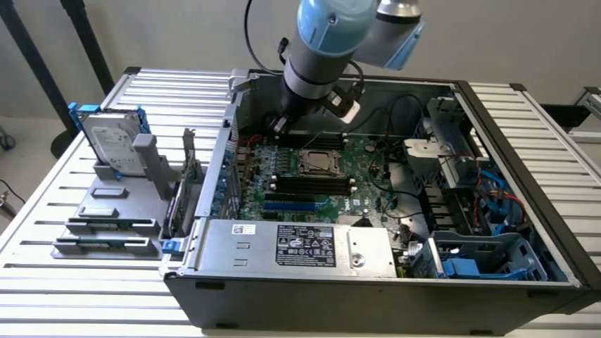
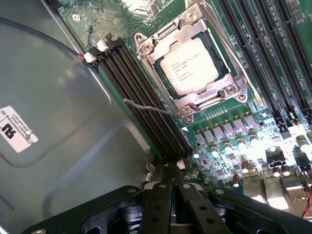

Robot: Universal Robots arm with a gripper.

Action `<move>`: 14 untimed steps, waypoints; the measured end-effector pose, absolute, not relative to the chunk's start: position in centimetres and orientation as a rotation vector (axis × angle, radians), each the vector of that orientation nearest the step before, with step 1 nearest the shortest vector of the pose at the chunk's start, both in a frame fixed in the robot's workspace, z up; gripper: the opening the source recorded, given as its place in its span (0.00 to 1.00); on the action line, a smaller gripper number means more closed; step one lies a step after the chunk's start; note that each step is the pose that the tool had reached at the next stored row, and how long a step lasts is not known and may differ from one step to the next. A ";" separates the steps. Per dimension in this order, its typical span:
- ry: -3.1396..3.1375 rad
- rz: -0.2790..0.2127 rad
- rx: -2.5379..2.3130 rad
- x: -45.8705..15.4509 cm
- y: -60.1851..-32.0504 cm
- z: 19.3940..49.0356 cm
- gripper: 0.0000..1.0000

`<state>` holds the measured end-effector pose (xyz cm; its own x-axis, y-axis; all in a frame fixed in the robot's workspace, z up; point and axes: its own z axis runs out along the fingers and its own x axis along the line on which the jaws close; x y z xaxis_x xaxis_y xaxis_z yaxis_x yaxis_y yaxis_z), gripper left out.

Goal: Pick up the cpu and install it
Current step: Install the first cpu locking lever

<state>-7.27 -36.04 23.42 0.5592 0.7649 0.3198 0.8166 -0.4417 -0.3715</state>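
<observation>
The cpu point(image 2: 191, 66), a small square chip with a dull silver top, lies flat in its socket on the green motherboard point(image 1: 352, 186), framed by the metal retention bracket point(image 2: 220, 87). In the exterior view the cpu point(image 1: 319, 160) sits mid-board inside the open computer case. My gripper point(image 2: 169, 170) is shut with nothing between its black fingers. It hovers over the board beside the black memory slots point(image 2: 146, 97), a short way from the socket and clear of the chip. The arm point(image 1: 324, 42) reaches down into the case at its back left corner as the exterior view shows it.
A thin metal socket lever point(image 2: 146, 107) juts out over the memory slots. The grey case wall point(image 2: 48, 122) is close beside the gripper. A power supply point(image 1: 300, 246) fills the case front. Outside, a hard drive in a blue frame point(image 1: 111, 144) stands on a grey fixture point(image 1: 108, 211).
</observation>
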 end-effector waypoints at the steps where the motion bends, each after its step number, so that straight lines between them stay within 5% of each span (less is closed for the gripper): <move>1: -1.272 -0.144 -2.311 -7.3 -36.0 23.3 0.11; 14: -1.302 -0.235 -2.328 -7.3 -36.1 22.4 0.11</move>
<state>-7.26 -36.05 22.37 0.5375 0.7616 0.3620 0.8401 -0.4465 -0.3080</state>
